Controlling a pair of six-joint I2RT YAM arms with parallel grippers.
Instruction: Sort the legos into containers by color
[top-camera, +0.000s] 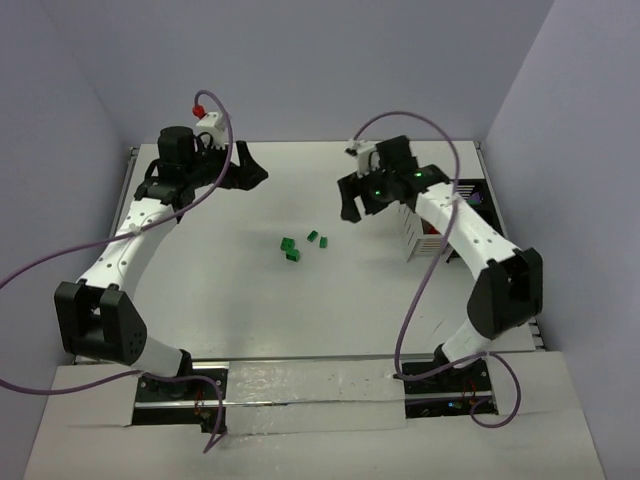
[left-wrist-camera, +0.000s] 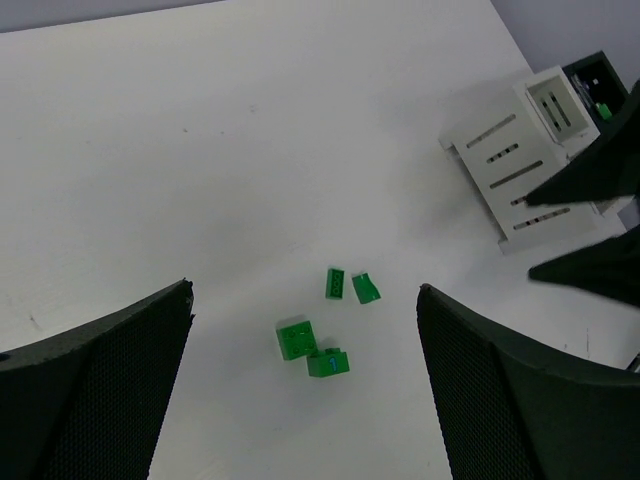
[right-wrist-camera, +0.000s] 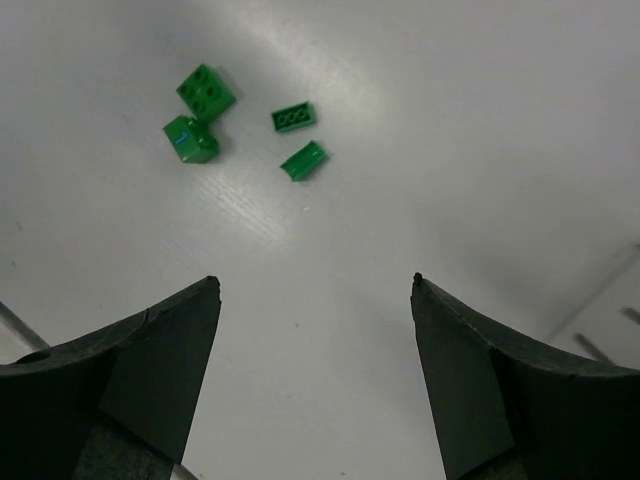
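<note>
Four green legos lie loose on the table (top-camera: 230, 300), well to the left of the white box (top-camera: 420, 236) in the top view. They are a square lego (right-wrist-camera: 207, 90), touching or nearly touching a marked lego (right-wrist-camera: 190, 138) that has a blue spot on it, and, a little nearer the box, a flat lego (right-wrist-camera: 293, 118) and a sloped lego (right-wrist-camera: 304, 160) just beside each other. None of them is in the box or held.

The black tray (top-camera: 472, 196) sits just behind the box on its right side, and a green bit (left-wrist-camera: 602, 110) shows inside it.

The right gripper (right-wrist-camera: 315, 280) hangs above the table just left of the box, between it and the legos; its jaws stand wide apart with nothing between them. The left gripper (left-wrist-camera: 303, 288) is far to the left of the box, beyond the legos, aimed toward them, jaws also spread wide and empty
</note>
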